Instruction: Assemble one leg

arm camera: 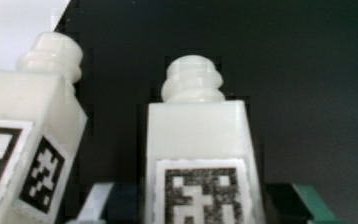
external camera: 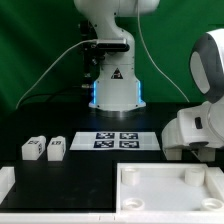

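Note:
In the wrist view two white legs with black-and-white tags and ribbed white tips lie side by side on the black table. One leg (arm camera: pixel 204 140) sits between my fingertips, and the other leg (arm camera: pixel 30 130) lies beside it. My gripper (arm camera: pixel 208 208) is closed on the first leg. The finger (arm camera: pixel 108 203) on one side presses on the leg, and so does the other finger (arm camera: pixel 311 203). In the exterior view two more legs (external camera: pixel 32 148) (external camera: pixel 56 148) lie at the left. There my arm (external camera: pixel 198 122) is low at the right and hides the gripper.
The marker board (external camera: pixel 118 139) lies mid-table in front of the robot base (external camera: pixel 116 85). The large white panel (external camera: pixel 150 205) with corner sockets lies at the front right. A white block (external camera: pixel 7 184) sits at the front left edge.

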`<control>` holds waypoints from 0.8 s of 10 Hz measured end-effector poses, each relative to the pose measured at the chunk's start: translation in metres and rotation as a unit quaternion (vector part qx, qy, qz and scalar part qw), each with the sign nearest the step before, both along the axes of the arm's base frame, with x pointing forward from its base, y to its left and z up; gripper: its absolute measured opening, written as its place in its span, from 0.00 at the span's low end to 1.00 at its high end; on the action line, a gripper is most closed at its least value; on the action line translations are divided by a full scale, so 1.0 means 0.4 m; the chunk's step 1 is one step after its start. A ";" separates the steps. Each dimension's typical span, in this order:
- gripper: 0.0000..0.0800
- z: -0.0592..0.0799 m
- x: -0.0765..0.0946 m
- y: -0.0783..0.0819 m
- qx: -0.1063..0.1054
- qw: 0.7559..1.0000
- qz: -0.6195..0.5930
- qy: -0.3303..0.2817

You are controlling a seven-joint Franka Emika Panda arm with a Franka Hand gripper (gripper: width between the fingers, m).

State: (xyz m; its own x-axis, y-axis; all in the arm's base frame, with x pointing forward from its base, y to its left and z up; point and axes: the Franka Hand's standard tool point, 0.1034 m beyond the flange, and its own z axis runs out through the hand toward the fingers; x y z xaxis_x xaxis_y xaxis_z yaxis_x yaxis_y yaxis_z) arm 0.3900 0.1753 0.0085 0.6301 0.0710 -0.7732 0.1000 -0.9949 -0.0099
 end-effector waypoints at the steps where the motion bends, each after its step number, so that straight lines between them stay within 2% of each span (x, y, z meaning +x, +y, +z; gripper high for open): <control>1: 0.36 0.000 0.000 0.000 0.000 1.000 0.000 0.000; 2: 0.36 0.016 0.012 -0.006 0.008 1.000 0.008 0.003; 5: 0.36 0.146 0.115 -0.036 0.033 0.999 -0.002 -0.026; 8: 0.36 0.247 0.180 -0.068 0.043 0.998 -0.001 -0.044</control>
